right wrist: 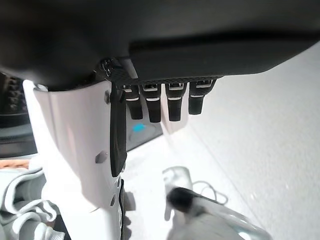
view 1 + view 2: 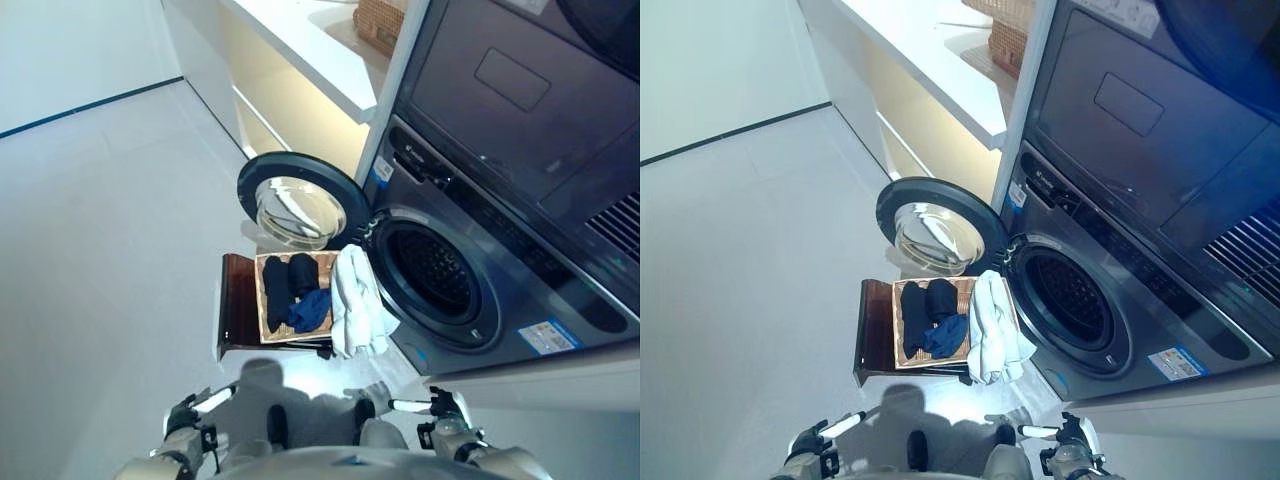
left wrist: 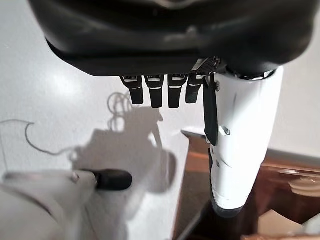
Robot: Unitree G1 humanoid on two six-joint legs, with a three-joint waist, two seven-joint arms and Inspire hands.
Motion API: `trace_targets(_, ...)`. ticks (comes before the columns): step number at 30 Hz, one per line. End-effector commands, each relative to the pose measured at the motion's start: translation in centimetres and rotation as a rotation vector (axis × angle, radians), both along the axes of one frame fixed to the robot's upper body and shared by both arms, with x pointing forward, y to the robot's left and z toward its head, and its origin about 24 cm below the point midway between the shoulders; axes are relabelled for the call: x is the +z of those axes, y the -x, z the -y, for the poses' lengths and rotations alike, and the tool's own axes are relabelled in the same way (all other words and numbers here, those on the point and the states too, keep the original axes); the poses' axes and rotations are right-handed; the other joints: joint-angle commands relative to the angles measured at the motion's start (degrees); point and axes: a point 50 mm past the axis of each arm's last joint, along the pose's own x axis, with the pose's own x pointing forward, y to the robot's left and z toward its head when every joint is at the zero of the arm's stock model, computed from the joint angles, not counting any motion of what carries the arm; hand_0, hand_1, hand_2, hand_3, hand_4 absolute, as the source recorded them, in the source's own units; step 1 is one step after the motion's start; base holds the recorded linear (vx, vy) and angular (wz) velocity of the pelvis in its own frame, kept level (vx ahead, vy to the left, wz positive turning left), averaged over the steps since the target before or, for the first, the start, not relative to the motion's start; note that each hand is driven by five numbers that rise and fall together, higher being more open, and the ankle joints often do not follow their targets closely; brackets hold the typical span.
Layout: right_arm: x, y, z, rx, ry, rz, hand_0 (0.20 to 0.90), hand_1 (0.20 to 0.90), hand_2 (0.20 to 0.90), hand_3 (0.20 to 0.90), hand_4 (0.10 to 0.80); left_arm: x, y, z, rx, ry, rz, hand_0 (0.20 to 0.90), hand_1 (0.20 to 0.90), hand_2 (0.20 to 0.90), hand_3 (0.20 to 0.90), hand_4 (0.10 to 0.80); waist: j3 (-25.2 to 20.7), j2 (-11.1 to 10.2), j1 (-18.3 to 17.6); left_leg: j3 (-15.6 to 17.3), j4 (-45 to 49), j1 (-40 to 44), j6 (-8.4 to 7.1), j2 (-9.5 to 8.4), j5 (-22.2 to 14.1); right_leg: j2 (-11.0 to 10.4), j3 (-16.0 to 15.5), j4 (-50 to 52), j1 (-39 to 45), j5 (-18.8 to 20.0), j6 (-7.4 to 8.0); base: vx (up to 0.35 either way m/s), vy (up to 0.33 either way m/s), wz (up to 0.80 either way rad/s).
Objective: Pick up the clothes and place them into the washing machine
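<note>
A shallow wicker basket (image 2: pixel 328 260) rests on a low dark brown box (image 2: pixel 238 305) beside the washing machine (image 2: pixel 520 300). It holds black clothes (image 2: pixel 278 290) and a blue cloth (image 2: pixel 312 310). A white cloth (image 2: pixel 358 305) hangs over the rim on the machine's side. The round door (image 2: pixel 300 210) is swung open and the drum opening (image 2: pixel 435 275) is dark. My left hand (image 2: pixel 185 415) and right hand (image 2: pixel 445 410) hang low, well short of the basket. Both are open and empty, with fingers (image 3: pixel 155 92) (image 1: pixel 165 105) relaxed and white-covered thumbs (image 3: pixel 240 150) (image 1: pixel 75 145) straight.
A white counter (image 2: pixel 320 70) with another wicker basket (image 2: pixel 380 25) runs behind the open door. A dark unit (image 2: pixel 520 110) sits above the washing machine. Pale grey floor (image 2: pixel 110 250) stretches to the left of the box.
</note>
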Motion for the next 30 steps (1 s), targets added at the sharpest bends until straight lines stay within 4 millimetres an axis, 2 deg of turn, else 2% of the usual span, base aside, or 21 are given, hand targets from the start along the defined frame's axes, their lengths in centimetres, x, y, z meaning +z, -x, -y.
trace_targets(1, 1.7, -2.8, 2.9, 0.011, 0.105, 0.076, 0.9, 0.9, 0.9, 0.9, 0.8, 0.8, -2.8, -0.1, -0.017, -0.021, 0.081, 0.9, 0.9, 0.9, 0.9, 0.8, 3.0, -0.1, 0.2, -3.6, 6.7, -2.2, -6.58, 2.98, -3.3, 3.1, 0.6, 1.6, 5.5, 1.8, -1.4, 0.057, -0.128, 0.63)
trace_targets(4, 1.7, -2.0, 3.8, 0.007, 0.127, 0.037, 0.9, 0.9, 0.9, 0.9, 0.8, 0.4, -2.6, 1.4, -0.007, 0.024, 0.086, 0.9, 0.9, 0.9, 0.9, 0.8, 1.2, -0.1, -0.2, -4.4, 4.0, -0.6, -7.63, 3.78, -2.1, 3.7, -1.7, -2.2, 8.4, 2.1, -2.23, 0.101, -0.158, 0.29)
trace_targets(5, 1.7, -2.0, 3.8, 0.007, 0.127, 0.037, 0.9, 0.9, 0.9, 0.9, 0.8, 0.4, -2.6, 1.4, -0.007, 0.024, 0.086, 0.9, 0.9, 0.9, 0.9, 0.8, 1.2, -0.1, -0.2, -4.4, 4.0, -0.6, -7.63, 3.78, -2.1, 3.7, -1.7, -2.2, 8.4, 2.1, -2.23, 0.135, -0.162, 0.16)
trace_targets(6, 2.0, -2.3, 4.3, 0.003, 0.139, 0.046, 0.9, 0.9, 0.9, 0.9, 0.8, 0.1, -2.3, 2.2, -0.04, 0.05, 0.071, 0.9, 0.9, 0.9, 0.9, 0.8, -0.2, 0.5, -0.3, -4.8, 1.2, 0.4, -8.01, 4.2, -1.1, 4.1, -2.9, -3.4, 10.0, 1.5, -2.33, 0.121, -0.145, 0.15)
trace_targets(8, 2.1, -2.6, 4.4, 0.009, 0.142, 0.053, 0.9, 0.9, 0.9, 0.9, 0.8, 0.1, -2.2, 2.3, -0.047, 0.052, 0.064, 0.9, 0.9, 0.9, 0.9, 0.8, -0.3, 0.8, -0.2, -4.8, 0.9, 0.8, -8.02, 4.27, -1.1, 4.3, -2.9, -2.9, 10.1, 1.2, -2.5, 0.081, -0.114, 0.22)
trace_targets(9, 2.5, -3.7, 4.2, 0.024, 0.143, 0.089, 0.9, 0.9, 0.9, 0.9, 0.8, 0.0, -2.0, 2.1, -0.057, 0.048, 0.054, 0.9, 0.9, 0.9, 0.9, 0.8, 0.1, 1.1, -0.2, -4.8, 1.8, 0.5, -8.13, 4.52, -1.7, 4.5, -2.7, -0.8, 9.3, -0.1, -3.11, 0.014, -0.057, 0.11)
trace_targets(10, 2.5, -3.7, 4.2, 0.024, 0.143, 0.089, 0.9, 0.9, 0.9, 0.9, 0.8, 0.0, -2.0, 2.1, -0.056, 0.048, 0.054, 0.9, 0.9, 0.9, 0.9, 0.8, 0.1, 1.1, -0.2, -4.8, 1.9, 0.4, -8.13, 4.52, -1.8, 4.5, -2.7, -0.7, 9.2, -0.2, -3.11, 0.011, -0.075, -0.02)
trace_targets(12, 3.1, -5.2, 3.9, 0.035, 0.135, 0.145, 0.9, 0.9, 0.9, 0.9, 0.8, 0.1, -2.2, 2.0, -0.045, 0.044, 0.066, 0.9, 0.9, 0.9, 0.9, 0.8, 1.4, 0.8, -0.2, -4.6, 9.2, -2.8, -8.56, 4.08, -3.2, 4.4, -2.3, 0.9, 8.5, -1.3, -4.16, -0.074, -0.052, -0.01)
trace_targets(13, 3.5, -6.1, 3.7, 0.048, 0.132, 0.182, 0.9, 0.9, 0.9, 0.9, 0.8, 0.2, -2.5, 1.9, -0.039, 0.044, 0.078, 0.9, 0.9, 0.9, 0.9, 0.8, 3.0, 0.2, 0.2, -5.7, 15.5, -6.7, -9.0, 2.74, -3.8, 3.9, -2.3, 1.5, 8.3, -1.6, -4.73, -0.212, -0.072, 0.09)
trace_targets(14, 4.4, -7.9, 3.3, 0.083, 0.145, 0.242, 0.9, 0.9, 0.9, 0.9, 0.8, 0.5, -3.4, 1.8, -0.016, 0.039, 0.111, 0.9, 0.9, 0.9, 0.9, 0.8, 5.3, -0.6, 1.3, -11.0, 20.2, -12.1, -9.22, 0.28, -3.9, 3.7, -1.7, 2.8, 6.9, -1.7, -4.86, -0.176, -0.053, 0.21)
trace_targets(15, 4.4, -7.9, 3.3, 0.083, 0.145, 0.242, 0.9, 0.9, 0.9, 0.9, 0.8, 0.5, -3.4, 1.8, -0.016, 0.039, 0.111, 0.9, 0.9, 0.9, 0.9, 0.8, 5.2, -0.5, 1.2, -11.1, 20.2, -12.1, -9.21, 0.25, -3.9, 3.7, -1.8, 2.9, 6.8, -1.8, -4.86, -0.114, 0.012, 0.27)
trace_targets(16, 4.7, -8.7, 3.1, 0.094, 0.152, 0.261, 0.9, 0.9, 0.9, 0.9, 0.8, 0.5, -3.3, 1.8, 0.004, 0.041, 0.115, 0.9, 0.9, 0.9, 0.9, 0.8, 5.2, -0.1, 1.4, -13.4, 15.3, -13.6, -9.03, 1.56, -2.1, 4.1, -0.9, 3.1, 5.7, -1.9, -4.52, 0.061, 0.148, -0.03)
trace_targets(17, 5.2, -9.5, 2.9, 0.114, 0.153, 0.285, 0.9, 0.9, 0.9, 0.9, 0.8, 0.3, -2.5, 1.9, 0.011, 0.04, 0.085, 0.9, 0.9, 0.9, 0.9, 0.8, 4.0, 1.0, 1.6, -13.5, 8.2, -12.7, -8.76, 4.24, 0.3, 4.7, 0.3, 3.5, 4.7, -2.2, -3.62, 0.086, 0.202, -0.31)
trace_targets(18, 5.1, -9.4, 2.9, 0.117, 0.154, 0.282, 0.9, 0.9, 0.9, 0.9, 0.8, 0.2, -2.2, 1.8, 0.001, 0.036, 0.071, 0.9, 0.9, 0.9, 0.9, 0.8, 3.8, 1.3, 1.7, -12.0, 7.8, -12.7, -8.49, 4.4, 1.4, 4.2, -0.1, 3.3, 5.0, -1.9, -3.52, 0.095, 0.167, -0.52)
trace_targets(20, 5.1, -9.6, 2.6, 0.129, 0.149, 0.282, 0.9, 0.9, 0.9, 0.9, 0.8, 0.2, -2.0, 1.6, -0.006, 0.029, 0.066, 0.9, 0.9, 0.9, 0.9, 0.8, 3.6, 1.6, 1.5, -11.4, 6.9, -12.3, -8.37, 4.52, 1.3, 3.9, 0.2, 2.8, 4.9, -1.8, -3.41, 0.018, 0.115, -0.6)
trace_targets(22, 5.8, -10.9, 1.9, 0.134, 0.139, 0.333, 0.9, 0.9, 0.9, 0.9, 0.8, 0.4, -2.1, 0.9, 0.003, 0.007, 0.077, 0.9, 0.9, 0.9, 0.9, 0.8, 3.2, 2.1, 1.8, -10.7, 3.7, -11.4, -7.97, 3.88, 2.2, 3.3, 1.1, 0.9, 4.1, -0.2, -3.03, -0.022, 0.201, -0.61)
trace_targets(23, 6.7, -12.4, 1.1, 0.153, 0.132, 0.39, 0.9, 0.9, 0.9, 0.9, 0.8, 0.7, -2.7, 0.4, 0.006, -0.009, 0.1, 0.9, 0.9, 0.9, 0.9, 0.8, 3.5, 2.2, 2.0, -9.6, 2.6, -11.2, -8.06, 3.62, 2.6, 3.0, 1.3, 0.0, 3.0, 0.8, -2.83, -0.037, 0.137, -0.4)
trace_targets(24, 6.7, -12.4, 1.1, 0.153, 0.132, 0.39, 0.9, 0.9, 0.9, 0.9, 0.8, 0.7, -2.7, 0.4, 0.006, -0.01, 0.1, 0.9, 0.9, 0.9, 0.9, 0.8, 3.5, 2.2, 2.1, -9.6, 2.6, -11.2, -8.06, 3.63, 2.6, 3.0, 1.3, 0.0, 3.0, 0.8, -2.83, -0.06, 0.1, -0.31)
trace_targets(26, 8.2, -14.6, -0.3, 0.188, 0.114, 0.479, 0.9, 0.9, 0.9, 0.9, 0.8, 0.9, -3.1, 0.0, 0.028, -0.025, 0.12, 0.9, 0.9, 0.9, 0.9, 0.8, 4.3, 1.8, 2.6, -8.9, 4.5, -12.6, -7.94, 3.5, 2.1, 2.6, 1.1, -0.7, 2.3, 1.5, -2.67, -0.062, 0.062, -0.1)
trace_targets(27, 8.2, -14.6, -0.3, 0.188, 0.114, 0.479, 0.9, 0.9, 0.9, 0.9, 0.8, 0.9, -3.1, 0.0, 0.028, -0.025, 0.12, 0.9, 0.9, 0.9, 0.9, 0.8, 4.3, 1.8, 2.5, -8.9, 4.5, -12.6, -7.93, 3.5, 2.1, 2.6, 1.1, -0.7, 2.3, 1.5, -2.67, -0.043, 0.042, 0.08)
trace_targets(30, 9.7, -16.4, -1.7, 0.218, 0.092, 0.563, 0.9, 0.9, 0.9, 0.9, 0.8, 0.8, -2.9, 0.3, 0.035, -0.02, 0.119, 0.9, 0.9, 0.9, 0.9, 0.8, 4.8, 1.6, 2.6, -8.9, 4.7, -12.8, -7.83, 3.71, 2.0, 2.6, 1.0, -0.5, 2.2, 1.4, -2.7, -0.007, 0.017, 0.09)
